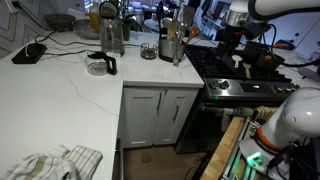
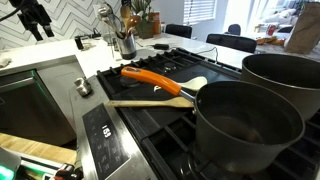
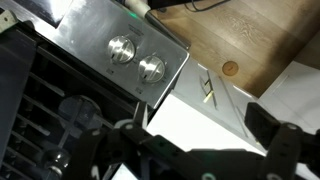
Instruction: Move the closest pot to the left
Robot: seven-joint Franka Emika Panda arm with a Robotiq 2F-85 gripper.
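The nearest dark pot (image 2: pixel 245 125) stands on the stove's front burner, empty, with low round sides. A second dark pot (image 2: pixel 288 72) stands just behind it. In an exterior view both pots show only as dark shapes (image 1: pixel 256 52) on the stove. My gripper (image 2: pixel 35 18) hangs high over the stove's front edge, well away from the pots. In the wrist view the gripper (image 3: pixel 190 140) is open and empty, above the stove knobs (image 3: pixel 137 58) and a white cabinet. No pot shows in the wrist view.
A wooden spatula (image 2: pixel 160 98) and a white spoon (image 2: pixel 160 78) lie on the burners beside the near pot. A steel utensil holder (image 2: pixel 125 40) and a glass jug (image 1: pixel 100 64) stand on the white counter. A cloth (image 1: pixel 55 163) lies at the counter's near edge.
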